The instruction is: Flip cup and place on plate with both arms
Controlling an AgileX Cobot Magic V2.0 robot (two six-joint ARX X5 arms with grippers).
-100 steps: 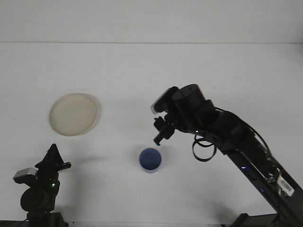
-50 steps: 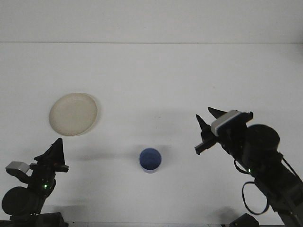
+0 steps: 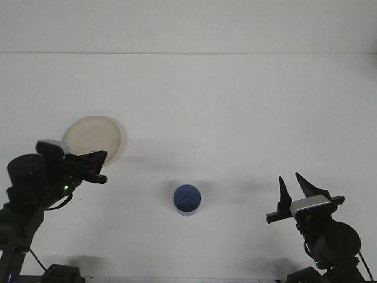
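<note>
A blue cup (image 3: 187, 199) stands upright, mouth up, on the white table at the front middle. A cream plate (image 3: 93, 139) lies at the left. My left gripper (image 3: 103, 167) is raised and points right, overlapping the plate's lower right edge in the picture; it is open and holds nothing. My right gripper (image 3: 293, 184) is raised well above the table at the front right, well to the right of the cup, pointing up and away from me. Its two fingers are spread apart with nothing between them.
The white table (image 3: 224, 106) runs back to a pale wall. The left arm's body (image 3: 26, 177) rises at the front left, and the right arm's wrist (image 3: 327, 236) sits at the front right corner.
The right arm has pulled back from beside the cup to the front right corner. The left arm has risen and swung its gripper up towards the plate. The cup has not moved.
</note>
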